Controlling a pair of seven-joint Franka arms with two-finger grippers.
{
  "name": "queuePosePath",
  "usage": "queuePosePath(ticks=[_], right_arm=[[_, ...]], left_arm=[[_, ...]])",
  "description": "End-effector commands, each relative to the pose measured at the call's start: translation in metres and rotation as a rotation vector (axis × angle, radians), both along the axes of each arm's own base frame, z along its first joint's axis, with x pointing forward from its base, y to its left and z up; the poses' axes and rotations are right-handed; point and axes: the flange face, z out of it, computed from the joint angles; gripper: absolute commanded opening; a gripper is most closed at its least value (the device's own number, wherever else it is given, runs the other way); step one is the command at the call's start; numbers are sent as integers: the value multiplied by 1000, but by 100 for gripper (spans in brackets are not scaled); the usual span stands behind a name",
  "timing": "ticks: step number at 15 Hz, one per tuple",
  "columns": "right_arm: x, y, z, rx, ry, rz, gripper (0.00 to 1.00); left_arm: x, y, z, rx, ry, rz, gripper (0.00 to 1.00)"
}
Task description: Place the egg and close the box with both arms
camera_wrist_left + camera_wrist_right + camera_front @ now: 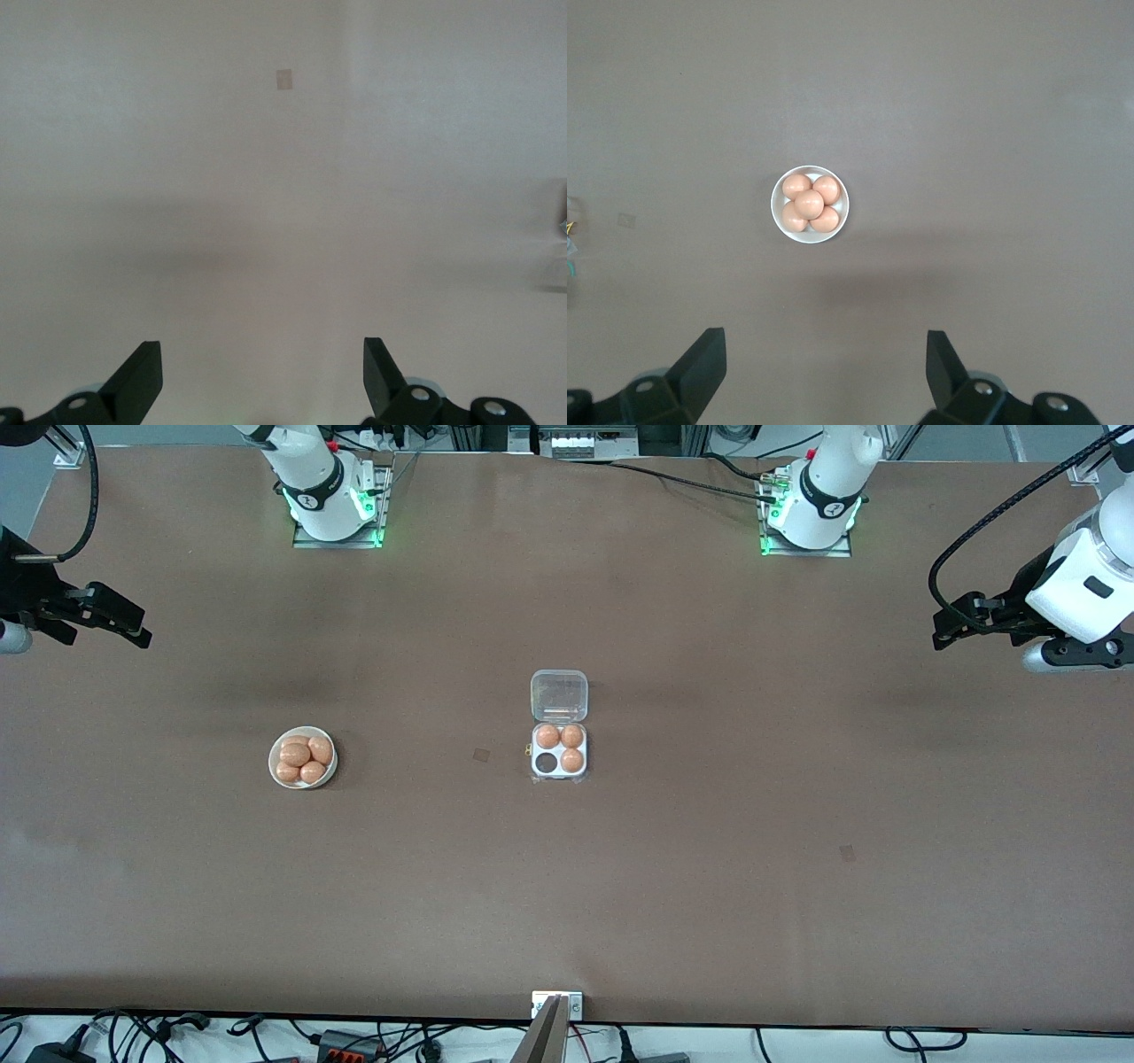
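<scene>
With the right gripper [819,363] and left gripper [261,372] held wide apart up high, an egg [809,204] could be squeezed too hard in the bowl [778,197] and missed into the box [560,760].

The brown matte table [673,850] is lit evenly from above, and broad soft shadows are cast across it in the front view. Green glow is seen at both arm bases. Faint glare is carried by the clear plastic hinged lid [559,694]. The left wrist view is washed out and pale, with a dim shadow band across it. In the right wrist view the round white bowl [810,204] is shown fairly sharply, with a soft shadow close by.
</scene>
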Motion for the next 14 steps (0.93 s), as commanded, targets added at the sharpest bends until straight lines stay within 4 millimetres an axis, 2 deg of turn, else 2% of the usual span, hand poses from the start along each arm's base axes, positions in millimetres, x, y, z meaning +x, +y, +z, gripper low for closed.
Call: queuePosePath(ticks=[1,7,9,12,14], right_arm=[[-2,-2,1,4,28,2,100],[1,-2,1,18,35,-22,100],[14,-6,-25,19,79,-28,100],[32,-32,-56,44,90,-80,100],[43,-49,-84,99,115,-122,100]], left_arm=[[-1,0,6,-5,3,-7,100],[-1,0,6,-5,4,-7,100],[-1,0,6,-5,4,-8,100],[-1,0,6,-5,4,-8,100],[-1,0,6,-5,4,-8,100]])
